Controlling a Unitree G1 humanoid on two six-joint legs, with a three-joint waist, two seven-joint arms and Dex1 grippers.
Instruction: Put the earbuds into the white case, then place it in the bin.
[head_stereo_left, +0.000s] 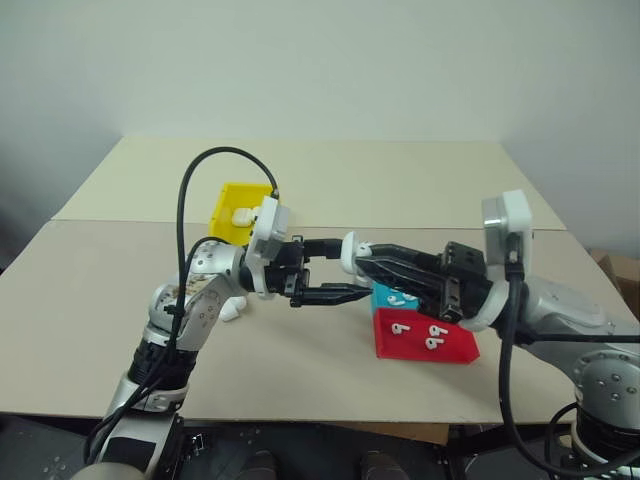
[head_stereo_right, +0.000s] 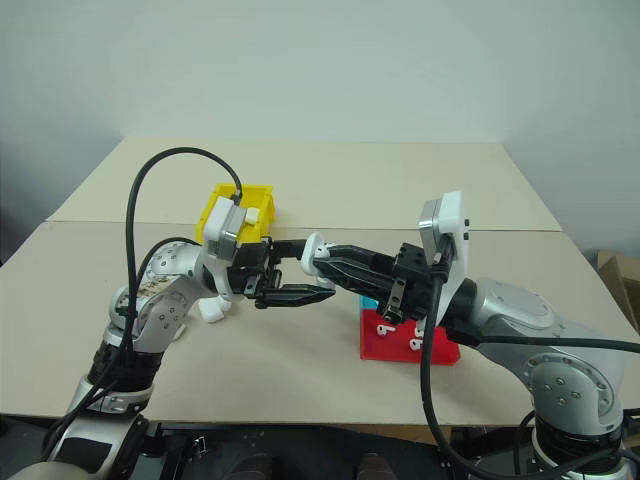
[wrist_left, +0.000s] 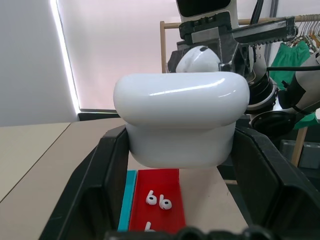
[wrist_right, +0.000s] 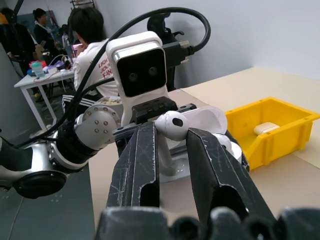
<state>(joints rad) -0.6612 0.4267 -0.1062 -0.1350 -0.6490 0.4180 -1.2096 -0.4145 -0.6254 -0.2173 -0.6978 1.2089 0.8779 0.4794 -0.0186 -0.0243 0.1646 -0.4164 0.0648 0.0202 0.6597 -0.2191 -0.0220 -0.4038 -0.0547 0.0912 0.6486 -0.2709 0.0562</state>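
Observation:
My left gripper (head_stereo_left: 350, 268) is shut on the white case (wrist_left: 181, 120), holding it above the table in the middle; its lid (wrist_right: 207, 117) looks flipped open. My right gripper (wrist_right: 172, 131) is shut on one of the earbuds (wrist_right: 172, 121), pinched at its fingertips right at the case's opening (head_stereo_left: 352, 250). More earbuds lie in the red tray (head_stereo_left: 402, 327) and the teal tray (head_stereo_left: 398, 296). The yellow bin (head_stereo_left: 232, 200) stands behind the left arm with another white case (head_stereo_left: 241, 214) inside.
The red tray (head_stereo_left: 455, 352) and the teal tray (head_stereo_left: 380, 300) sit below the right gripper. A spare white case (head_stereo_left: 232, 310) lies on the table by the left arm. A person (wrist_right: 95, 40) sits at a table in the background.

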